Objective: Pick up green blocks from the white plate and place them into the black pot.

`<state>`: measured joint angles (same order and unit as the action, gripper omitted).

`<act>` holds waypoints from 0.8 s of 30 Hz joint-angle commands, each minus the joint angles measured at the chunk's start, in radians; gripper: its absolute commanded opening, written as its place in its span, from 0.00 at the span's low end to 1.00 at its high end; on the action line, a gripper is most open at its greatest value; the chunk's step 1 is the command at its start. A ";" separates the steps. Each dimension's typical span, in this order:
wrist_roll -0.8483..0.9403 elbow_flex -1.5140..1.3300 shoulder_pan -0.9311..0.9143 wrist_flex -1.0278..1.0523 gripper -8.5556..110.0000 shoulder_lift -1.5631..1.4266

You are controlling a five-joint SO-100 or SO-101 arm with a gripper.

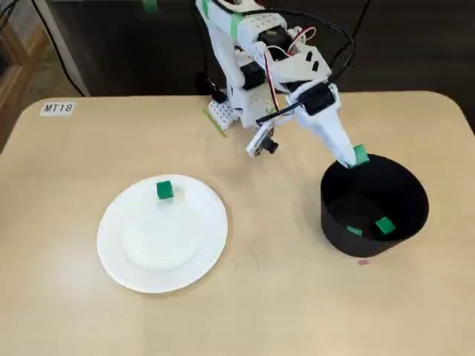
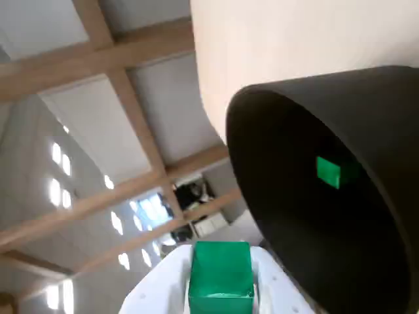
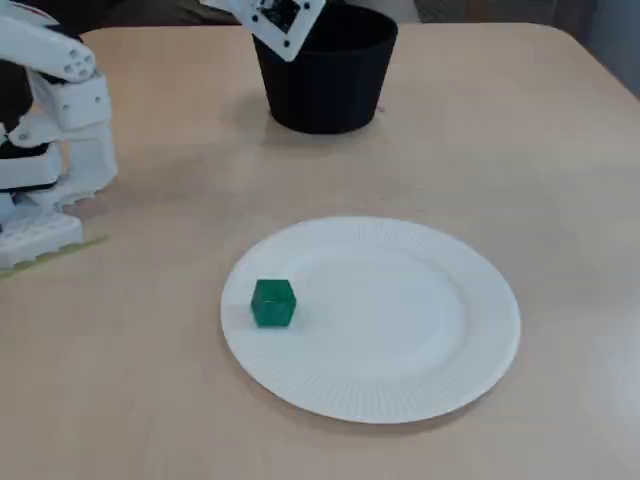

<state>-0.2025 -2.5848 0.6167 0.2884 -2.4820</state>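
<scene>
My gripper point(image 1: 355, 159) is shut on a green block point(image 1: 361, 155), held over the far-left rim of the black pot point(image 1: 331, 216). In the wrist view the held block point(image 2: 221, 278) sits between the white fingers point(image 2: 275, 288), with the pot's mouth point(image 2: 294, 216) to the right. Two green blocks point(image 1: 384, 225) lie inside the pot; the wrist view shows one of them point(image 2: 328, 172). One more green block point(image 1: 165, 189) rests near the far edge of the white plate point(image 1: 163, 256). In a fixed view this block point(image 3: 273, 302) is at the left side of the plate point(image 3: 400, 330), far from the pot point(image 3: 325, 90).
The arm's white base point(image 1: 236, 96) stands at the table's far edge, with cables behind it. A label reading MT18 point(image 1: 58, 108) is stuck at the far left corner. A small pink mark point(image 1: 362, 261) lies just in front of the pot.
</scene>
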 commanded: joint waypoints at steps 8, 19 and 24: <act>0.163 0.265 0.017 0.040 0.05 0.301; 0.262 0.391 -0.043 0.196 0.32 0.348; 0.293 0.509 -0.126 0.365 0.05 0.339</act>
<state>0.0736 -2.1890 0.5430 0.5522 -2.1307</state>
